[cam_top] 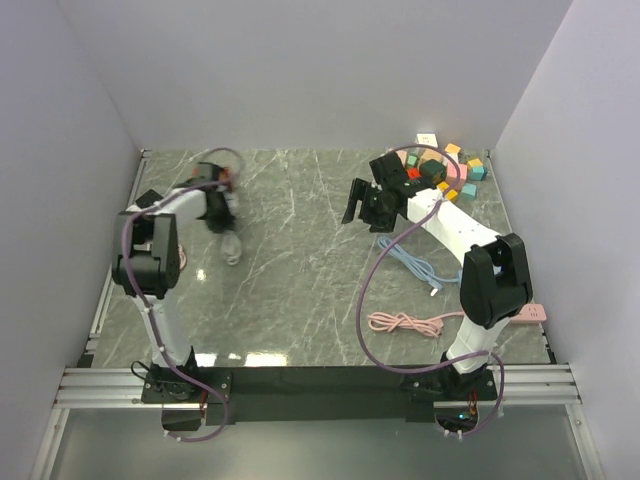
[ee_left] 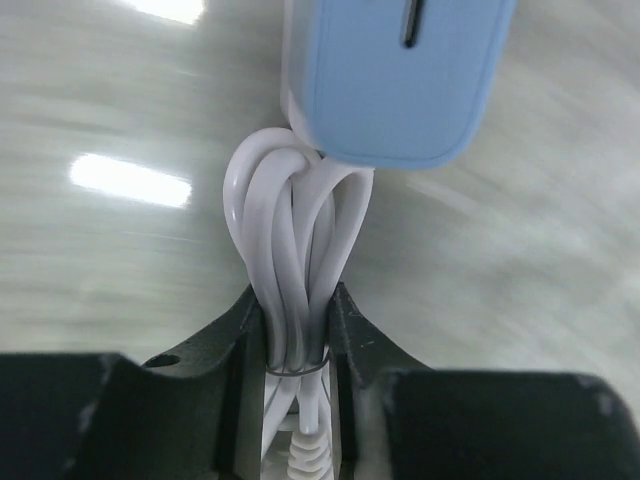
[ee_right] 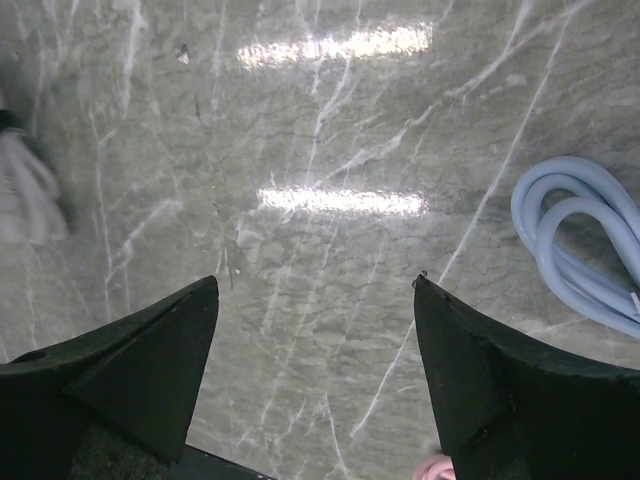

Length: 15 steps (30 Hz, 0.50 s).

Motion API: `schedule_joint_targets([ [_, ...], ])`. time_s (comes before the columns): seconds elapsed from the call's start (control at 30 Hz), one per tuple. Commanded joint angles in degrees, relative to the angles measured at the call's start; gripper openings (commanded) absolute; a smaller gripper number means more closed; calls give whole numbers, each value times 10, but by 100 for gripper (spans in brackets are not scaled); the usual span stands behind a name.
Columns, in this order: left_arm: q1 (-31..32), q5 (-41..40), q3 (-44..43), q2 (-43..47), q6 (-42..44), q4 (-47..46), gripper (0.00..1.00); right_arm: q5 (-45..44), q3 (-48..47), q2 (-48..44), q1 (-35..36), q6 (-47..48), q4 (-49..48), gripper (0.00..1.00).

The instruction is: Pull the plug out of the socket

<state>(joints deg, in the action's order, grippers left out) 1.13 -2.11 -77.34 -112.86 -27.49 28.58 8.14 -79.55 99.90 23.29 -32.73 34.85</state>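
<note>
Left end effector: mine (cam_top: 222, 222) sits over the left rear part of the surface, closed around a cable, with both dark fingers (ee_left: 235, 345) pressed against its sides.
Held thing: a white looped cable bundle (ee_left: 295, 250), several strands folded together and cinched by a thin tie just where my fingers pinch it.
Socket: a light blue rounded plastic socket block (ee_left: 395, 75) lies just past the top of the loops and touches them. One dark slot shows on its face.
Plug: I cannot make it out. I cannot tell whether anything sits in the slot.
Surface: grey marbled surface (cam_top: 300, 280), glossy with light streaks.
Right end effector: mine (cam_top: 365, 205) hangs over the right rear part, its fingers spread wide with only bare marble between them.
Right of that: a pale blue coiled cable (ee_right: 575, 235) lies on the marble beside my right fingers.
Nearer the arm bases: a pink coiled cable (cam_top: 405, 323).
Far right corner: a cluster of small coloured blocks (cam_top: 455, 170).
Right edge: a pink power strip (cam_top: 532, 313), partly hidden behind my right arm.
</note>
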Motion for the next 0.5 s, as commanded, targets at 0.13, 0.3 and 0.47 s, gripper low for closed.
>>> schedule_joint_targets([
  [0.13, 197, 182, 125, 4, -35, -27, 8, -16, -61, 20, 2, -2, 13, 85],
  [0.3, 256, 174, 208, 45, -69, -49, 8, -30, -64, 30, 0, -15, 21, 87],
  [0.47, 291, 142, 311, 96, -102, -84, 8, -51, -50, 25, 2, -39, 19, 99],
])
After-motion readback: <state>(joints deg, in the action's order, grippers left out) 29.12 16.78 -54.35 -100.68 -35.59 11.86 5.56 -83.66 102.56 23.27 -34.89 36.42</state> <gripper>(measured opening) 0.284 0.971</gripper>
